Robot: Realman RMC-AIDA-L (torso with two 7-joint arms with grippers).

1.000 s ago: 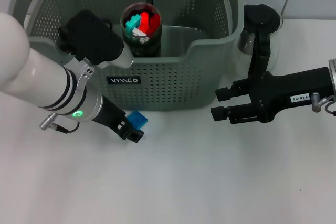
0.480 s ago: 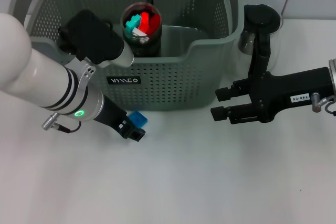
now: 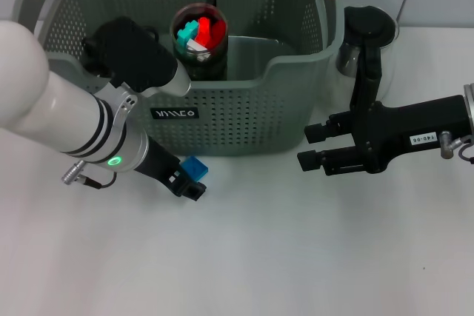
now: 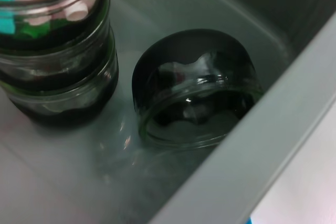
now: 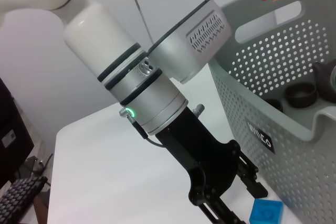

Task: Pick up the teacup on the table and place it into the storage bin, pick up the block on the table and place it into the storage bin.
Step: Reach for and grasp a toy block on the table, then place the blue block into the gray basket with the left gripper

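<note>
**A:** Against the head view a second back, we log only a small shift. The left arm has crept slightly right, but the left gripper [image 3: 189,185] has stayed in place, low over the table [image 3: 259,257] at the front of the storage bin [image 3: 296,61].

**B:** The block [image 3: 195,167] has not moved at all. It sits blue on the table, just beside the left gripper and close to the bin's front wall. From the right wrist we see it off to one side of that gripper [image 5: 223,211], not between its tips.

**A:** Agreed. The left jaws stand part open. The block [image 5: 265,213] looks ungrasped.

**B:** The right gripper [image 3: 311,146] has not moved. It hangs by the bin's right corner with its jaws parted and nothing between them.

**A:** Teacup?

**B:** The left wrist view shows a dark glass cup [image 4: 197,90] lying tilted on the bin floor, next to a jar of coloured pieces [image 4: 52,51]. We take it for the teacup, already delivered.

**A:** Then we judge the cup half done and the block half just starting. The creep reads as the left arm lining up on the block.

**B:** Risk noted: the bin wall is close, so there is little room behind the block, and a nudge could push it against the bin.
</note>
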